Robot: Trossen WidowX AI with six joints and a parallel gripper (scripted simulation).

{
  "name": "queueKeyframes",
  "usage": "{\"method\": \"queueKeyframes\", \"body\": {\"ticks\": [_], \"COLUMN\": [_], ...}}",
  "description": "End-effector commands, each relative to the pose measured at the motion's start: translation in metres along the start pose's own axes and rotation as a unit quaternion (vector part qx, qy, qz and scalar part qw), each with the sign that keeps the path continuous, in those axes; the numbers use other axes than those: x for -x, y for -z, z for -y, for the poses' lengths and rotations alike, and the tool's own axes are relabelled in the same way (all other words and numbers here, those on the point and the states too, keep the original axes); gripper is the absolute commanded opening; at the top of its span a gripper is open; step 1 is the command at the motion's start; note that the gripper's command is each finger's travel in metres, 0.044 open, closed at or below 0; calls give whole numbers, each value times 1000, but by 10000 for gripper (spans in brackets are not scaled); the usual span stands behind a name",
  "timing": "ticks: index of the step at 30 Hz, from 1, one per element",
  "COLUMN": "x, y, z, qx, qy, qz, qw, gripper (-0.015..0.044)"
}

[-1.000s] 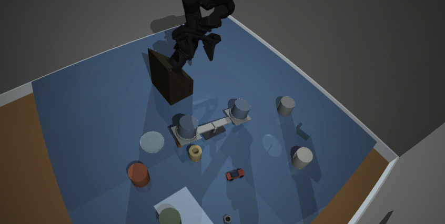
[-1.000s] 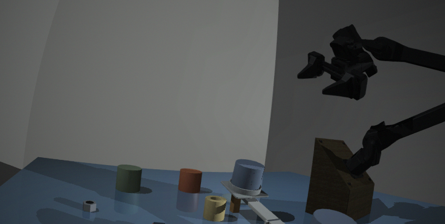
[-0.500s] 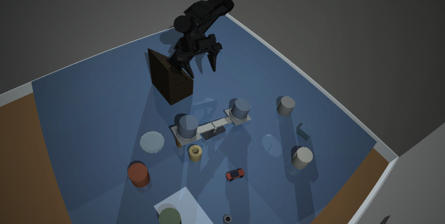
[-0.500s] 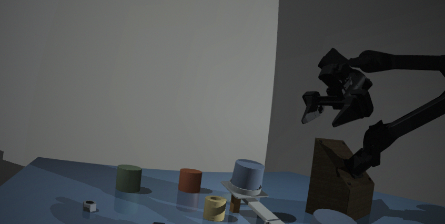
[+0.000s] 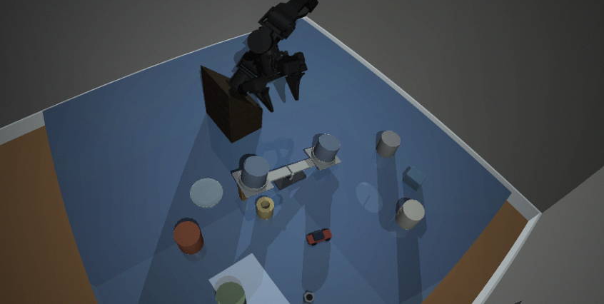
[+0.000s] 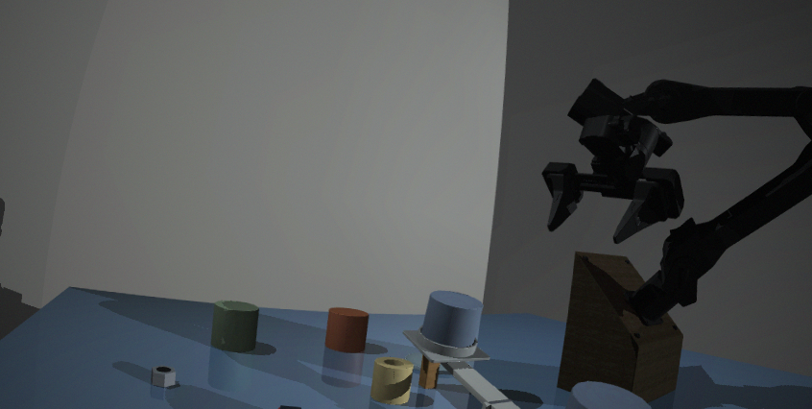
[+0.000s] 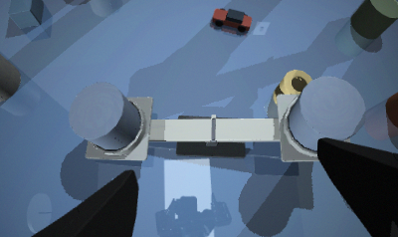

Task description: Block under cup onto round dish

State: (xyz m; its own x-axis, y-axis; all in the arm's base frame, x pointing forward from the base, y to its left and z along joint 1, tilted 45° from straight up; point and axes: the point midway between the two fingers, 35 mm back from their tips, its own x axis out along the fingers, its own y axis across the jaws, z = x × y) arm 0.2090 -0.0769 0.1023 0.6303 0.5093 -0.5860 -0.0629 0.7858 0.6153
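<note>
Two blue-grey cups stand upside down on the balance (image 5: 300,167) (image 6: 482,389) (image 7: 243,129). One cup (image 5: 255,171) (image 6: 452,320) (image 7: 327,107) is on the end near the pale round dish (image 5: 206,193). The other cup (image 5: 326,148) (image 6: 609,396) (image 7: 100,112) is on the far end from the dish. No block shows from under either cup. A small orange-brown block (image 5: 242,193) (image 6: 429,373) stands beneath the pan on the dish side. My gripper (image 5: 285,105) (image 6: 584,236) (image 7: 228,163) is open and empty, pointing down, well above the table and short of the balance.
A wooden wedge (image 5: 219,112) (image 6: 596,321) stands by the arm. A yellow ring (image 5: 265,213) (image 6: 386,383) stands beside the dish-side pan. An orange cylinder (image 5: 188,237) (image 6: 347,329) is near the dish. A red car (image 5: 318,236) (image 7: 231,21), grey cylinder (image 5: 388,144) and blue block (image 5: 413,178) stand farther off.
</note>
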Motion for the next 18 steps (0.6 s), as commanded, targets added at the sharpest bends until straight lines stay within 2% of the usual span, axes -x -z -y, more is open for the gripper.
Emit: {"method": "queueKeyframes", "body": {"ticks": [1,18], "x": [-9,-55], "y": [-5,-30], "z": [-4,-33], "qx": [43,249], "qy": [-15,-87], "qz": [-29,-126], "qw": [999,956], "gripper": [440,440]}}
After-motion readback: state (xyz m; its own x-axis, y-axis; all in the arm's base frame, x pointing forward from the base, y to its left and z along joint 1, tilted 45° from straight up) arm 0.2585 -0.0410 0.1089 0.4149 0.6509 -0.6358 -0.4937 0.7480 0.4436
